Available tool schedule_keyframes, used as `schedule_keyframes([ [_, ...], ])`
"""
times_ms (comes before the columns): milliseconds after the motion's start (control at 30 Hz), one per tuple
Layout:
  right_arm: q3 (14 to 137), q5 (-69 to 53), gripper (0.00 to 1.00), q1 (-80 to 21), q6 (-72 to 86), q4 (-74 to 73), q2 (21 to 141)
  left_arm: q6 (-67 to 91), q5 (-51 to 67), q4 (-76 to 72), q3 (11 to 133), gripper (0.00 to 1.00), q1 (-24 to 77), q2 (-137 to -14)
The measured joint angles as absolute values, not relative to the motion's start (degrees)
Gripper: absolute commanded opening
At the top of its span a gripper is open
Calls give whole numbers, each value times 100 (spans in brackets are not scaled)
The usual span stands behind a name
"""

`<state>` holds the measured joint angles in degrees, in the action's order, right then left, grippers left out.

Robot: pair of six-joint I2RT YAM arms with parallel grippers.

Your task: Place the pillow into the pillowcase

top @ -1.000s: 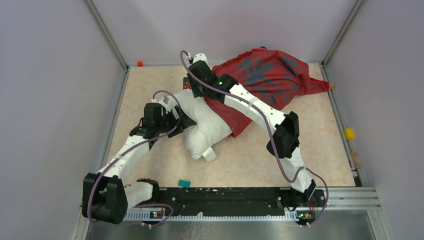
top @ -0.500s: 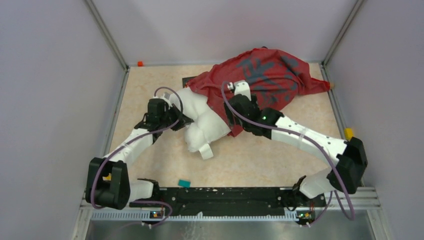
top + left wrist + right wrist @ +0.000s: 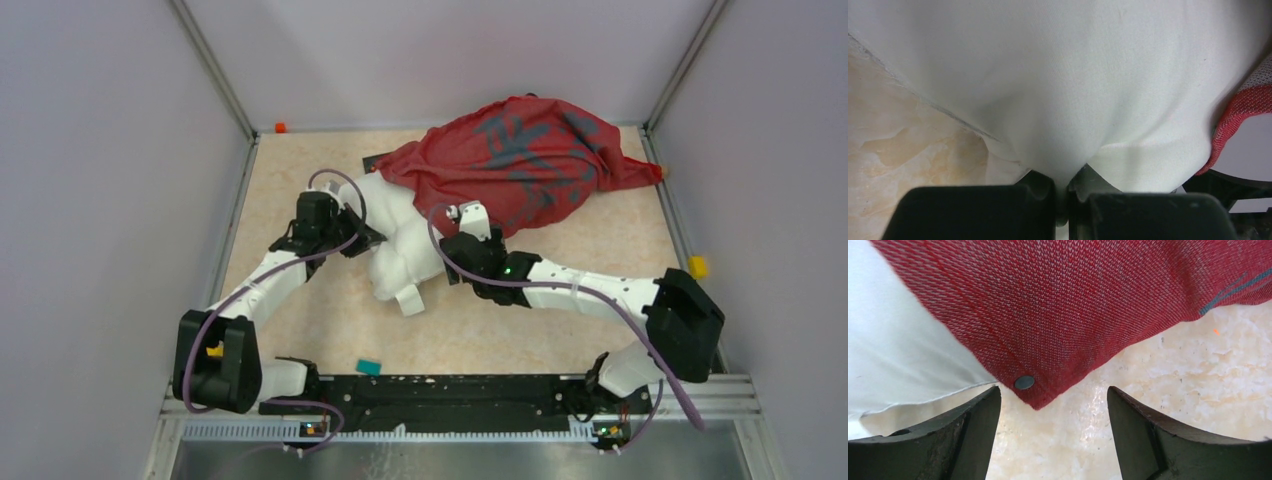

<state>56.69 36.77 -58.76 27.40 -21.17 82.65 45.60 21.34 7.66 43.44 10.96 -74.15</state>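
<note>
Bare marbled table [image 3: 560, 330] open toward the near edge and the left wall; crowded at the back, with the red pillowcase [image 3: 520, 160] heaped against the far wall. Plump white pillow [image 3: 400, 255] at mid-table, far end covered by the pillowcase's hem, near end out in the open. Left gripper [image 3: 1067, 192] clamped tight on a pinched fold of the pillow's smooth cloth. Right gripper [image 3: 1053, 400] spread wide, gripping nothing, straddling the coarse-knit pillowcase corner with its dark round snap [image 3: 1024, 382].

white left arm [image 3: 262, 285] and right arm [image 3: 590, 290], black joints; a purple cable [image 3: 328, 174] loops behind each wrist; right gripper [image 3: 1053, 392] fingers [image 3: 965, 432] are thick matte black wedges.
</note>
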Motion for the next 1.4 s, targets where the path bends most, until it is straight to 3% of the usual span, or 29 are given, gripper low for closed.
schedule_keyframes([
  [167, 5712, 4029, 54, -5824, 2910, -2078, 8779, 4501, 2082, 832, 4397, 2, 1096, -7415],
  [233, 5776, 4219, 35, -5782, 2982, -2147, 8958, 4482, 2045, 864, 4418, 2, 1100, -7415],
  [300, 5846, 4397, 9, -5747, 3059, -2265, 9030, 4460, 2008, 899, 4438, 2, 1103, -7415],
  [333, 5892, 4469, 0, -5730, 3068, -2333, 9030, 4442, 1994, 915, 4447, 1, 1105, -7415],
  [567, 7131, 4724, 0, -5826, 2891, -3068, 9100, 4351, 1747, 1011, 4580, 0, 1201, -7417],
  [800, 10462, 4875, 0, -6943, 2062, -4062, 10372, 4296, 360, 1448, 5596, 0, 2314, -7553],
  [1133, 10637, 3983, 0, -6716, 1796, -4431, 10453, 4163, -395, 2097, 5883, 0, 2471, -7157],
  [1267, 11384, 3625, 0, -6663, 1573, -4956, 10442, 3979, -298, 2215, 6311, 1, 2477, -7043],
  [1333, 12101, 3516, 0, -6659, 1428, -5266, 10468, 3850, -213, 2265, 6626, 10, 2477, -7043],
  [1400, 12905, 3459, 0, -6641, 1267, -5500, 10521, 3728, -106, 2333, 6989, 35, 2477, -7043],
])
